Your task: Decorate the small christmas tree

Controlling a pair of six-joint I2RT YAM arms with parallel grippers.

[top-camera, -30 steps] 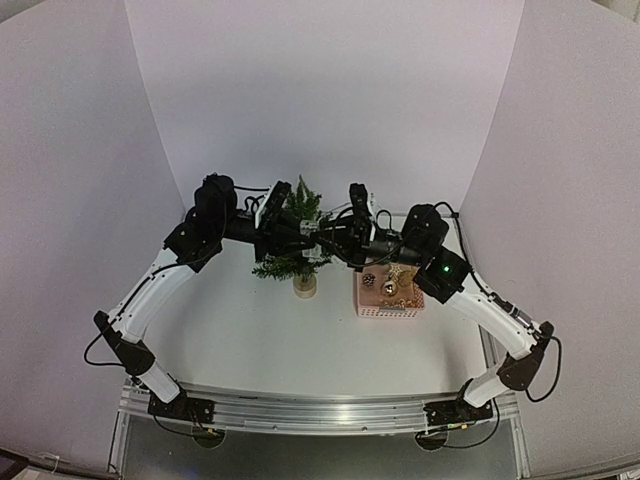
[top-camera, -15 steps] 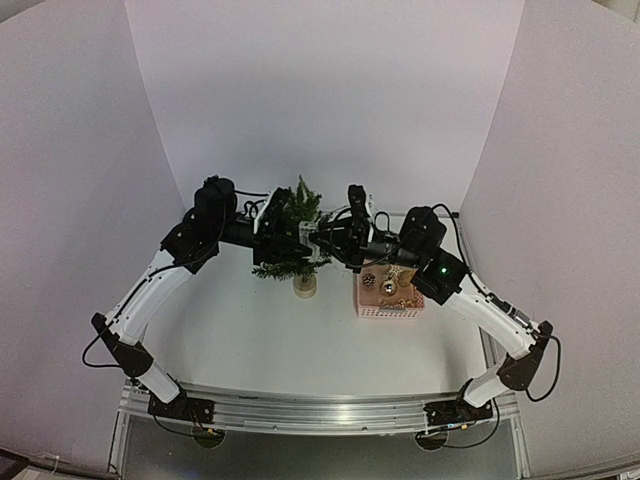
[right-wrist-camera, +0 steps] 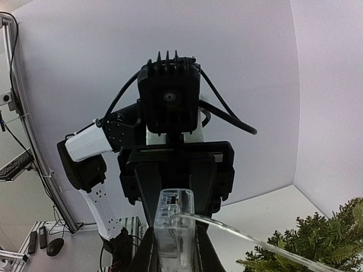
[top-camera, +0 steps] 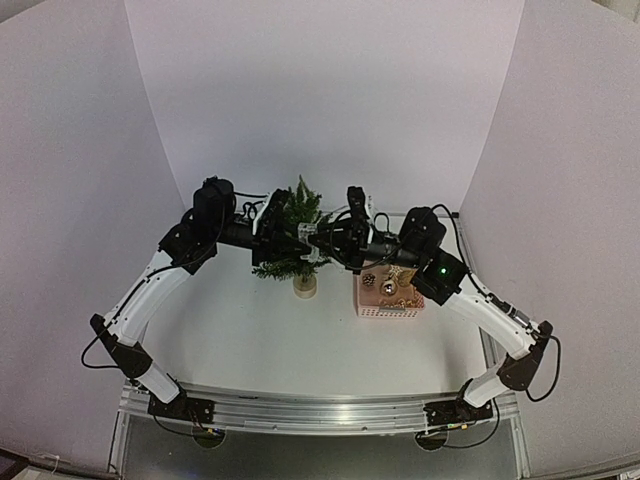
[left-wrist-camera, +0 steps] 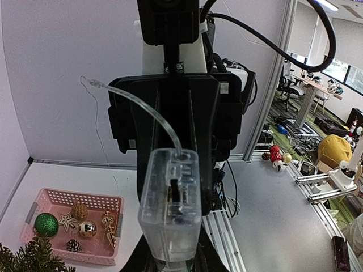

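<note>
Small christmas tree (top-camera: 303, 203) stood at the centre of the top view, on the table (top-camera: 300, 340) just left of the pink basket (top-camera: 390, 308), its upper branches right behind the spot where my two grippers met. Through the left wrist camera I saw the left gripper (left-wrist-camera: 170, 259) with its fingers (left-wrist-camera: 199, 258) drawn narrow against the lower end of a clear plastic case (left-wrist-camera: 170, 198), a thin clear wire (left-wrist-camera: 136, 105) arching off its top. The right gripper (right-wrist-camera: 173, 252) was likewise pinched narrow on that case, fingers (right-wrist-camera: 148, 249) pressing its sides.
</note>
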